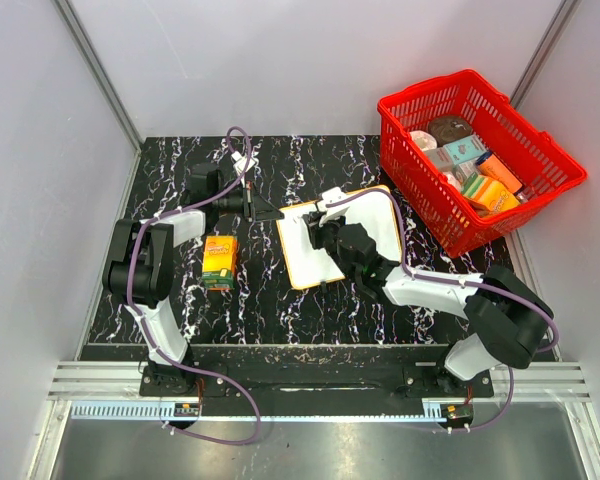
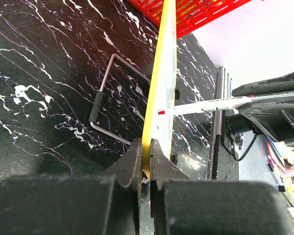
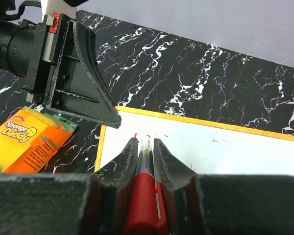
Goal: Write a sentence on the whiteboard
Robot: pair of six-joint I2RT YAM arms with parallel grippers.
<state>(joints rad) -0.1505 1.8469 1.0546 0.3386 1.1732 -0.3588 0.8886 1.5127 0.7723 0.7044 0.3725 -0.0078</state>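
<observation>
The whiteboard (image 1: 372, 228), white with an orange-yellow rim, stands propped up mid-table. My left gripper (image 1: 276, 213) is shut on its left edge; the left wrist view shows the rim (image 2: 158, 93) edge-on, pinched between the jaws of the left gripper (image 2: 146, 152). My right gripper (image 1: 318, 228) sits in front of the board's left part, shut on a red marker (image 3: 146, 196) that points at the whiteboard (image 3: 225, 147). Of the sentence, only a short red stroke (image 3: 136, 133) shows beside the marker tip. The marker's pale barrel (image 2: 210, 104) meets the board face from the right.
A red basket (image 1: 540, 150) full of packaged goods stands at the back right, close to the board's far corner. An orange sponge pack (image 1: 219, 262) lies left of the board. A bent wire stand (image 2: 108, 95) shows beside the board on the black marble table (image 1: 280, 300).
</observation>
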